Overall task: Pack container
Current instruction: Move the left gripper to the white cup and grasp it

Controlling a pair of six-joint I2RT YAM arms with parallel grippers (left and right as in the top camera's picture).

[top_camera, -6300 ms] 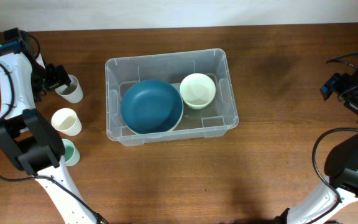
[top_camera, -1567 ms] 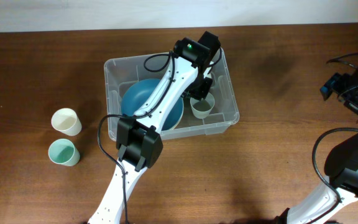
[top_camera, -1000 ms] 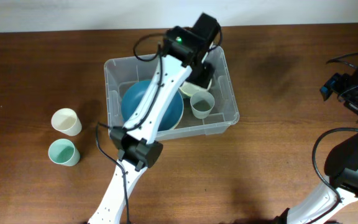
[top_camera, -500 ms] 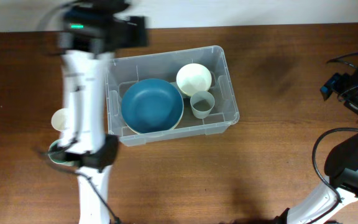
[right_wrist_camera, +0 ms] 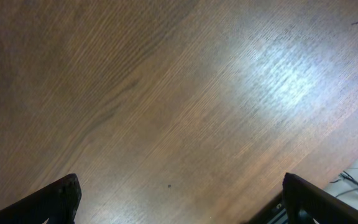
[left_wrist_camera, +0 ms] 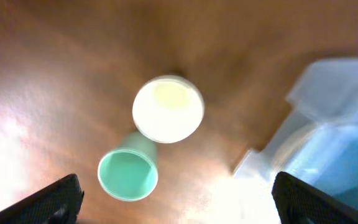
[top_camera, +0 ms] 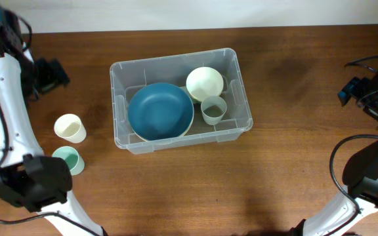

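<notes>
Left gripper point(top_camera: 48, 73) had swung left from by the container's back left corner since half a second earlier. It now sat well off the container's left side, about level with its middle. Grey cup point(top_camera: 213, 109), outside on the left six seconds back, now stood upright inside.

Overhead: the container lay mid-table point(top_camera: 294, 190), long side running left to right. It was clear plastic with rounded corners and a raised rim, and its contents could be read through the walls. Blue bowl point(top_camera: 160, 111) filled its left half. Cream bowl point(top_camera: 205, 83) sat in the back right corner, with the grey cup just in front of it, seemingly touching. The small items were tucked into the space the big bowl left, likely to save room. Cream cup point(top_camera: 69, 128) and green cup point(top_camera: 71, 159) stood left of the container, well apart from it, the green one partly hidden by the arm. Judged: two cups not yet packed. Right gripper point(top_camera: 354, 88) was parked far right of the container.

Left wrist: slightly blurred. The fingers were spread wide at the lower corners with nothing between them, so released. Cream cup point(left_wrist_camera: 168, 109) and green cup point(left_wrist_camera: 128, 176) lay below, just beside each other. The container's corner point(left_wrist_camera: 328, 81) showed to the right, blue visible through its wall. That aim suggested the cups were next.

Right wrist: mostly bare wood, container out of view. The fingers were spread wide and empty.
</notes>
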